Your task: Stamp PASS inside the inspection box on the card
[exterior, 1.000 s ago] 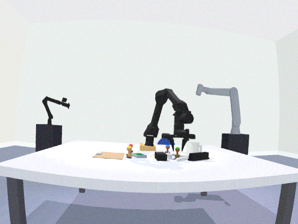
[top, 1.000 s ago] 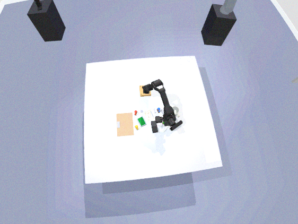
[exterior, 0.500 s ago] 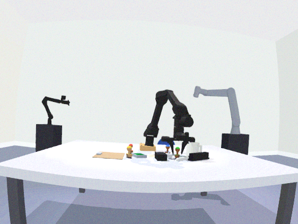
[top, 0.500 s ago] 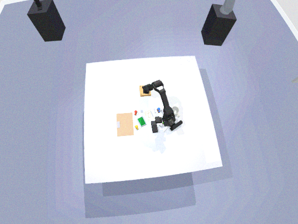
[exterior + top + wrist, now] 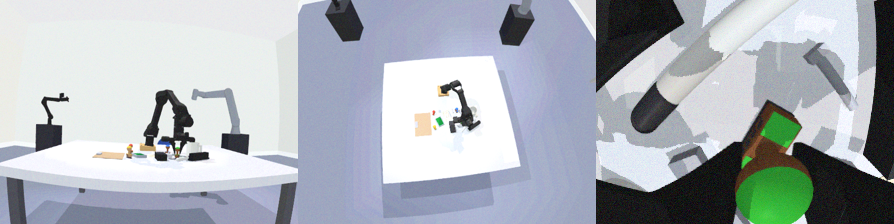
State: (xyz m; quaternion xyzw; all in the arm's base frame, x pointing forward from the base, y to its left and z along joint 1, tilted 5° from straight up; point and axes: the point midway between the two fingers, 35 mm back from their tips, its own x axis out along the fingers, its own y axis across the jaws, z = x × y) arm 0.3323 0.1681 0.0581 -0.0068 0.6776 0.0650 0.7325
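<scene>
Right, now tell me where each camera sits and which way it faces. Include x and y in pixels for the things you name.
Top: high above the table (image 5: pixel 404 159), facing down; the whole black arm shows.
Exterior: just above table height, looking across it; arm and gripper (image 5: pixel 178 151) show.
Wrist: near the gripper (image 5: pixel 766 151), facing the tabletop; its dark fingers show around the green-topped stamp (image 5: pixel 774 192).
Top and exterior share the green pad (image 5: pixel 439 121) (image 5: pixel 139 154).
</scene>
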